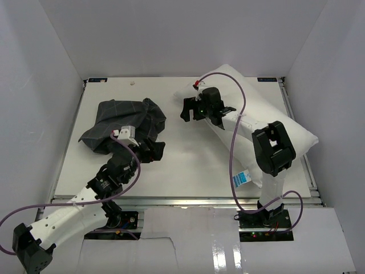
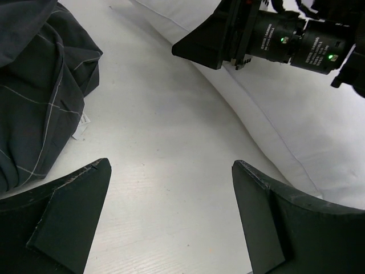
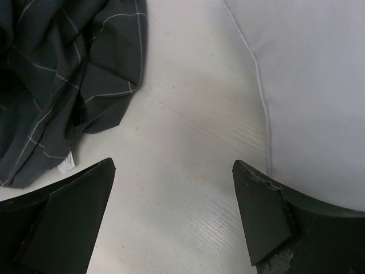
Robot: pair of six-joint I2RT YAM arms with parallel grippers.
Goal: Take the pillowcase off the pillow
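The dark grey checked pillowcase (image 1: 122, 121) lies in a crumpled heap on the left of the table, fully off the pillow. The white pillow (image 1: 299, 137) lies diagonally on the right, its blue-and-white tag (image 1: 242, 178) at the near edge. My left gripper (image 1: 155, 149) is open and empty just right of the heap, well above bare table. My right gripper (image 1: 187, 109) is open and empty between heap and pillow, its arm lying across the pillow. In the left wrist view, the pillowcase (image 2: 34, 85) is left and the pillow (image 2: 296, 120) right. The right wrist view shows the pillowcase (image 3: 63, 68) and pillow (image 3: 313, 85).
The white table (image 1: 188, 165) is boxed in by white walls at the left, back and right. Purple cables loop over both arms. The pillowcase's small white label (image 3: 67, 162) lies at the heap's edge. The right gripper's body (image 2: 228, 34) shows in the left wrist view.
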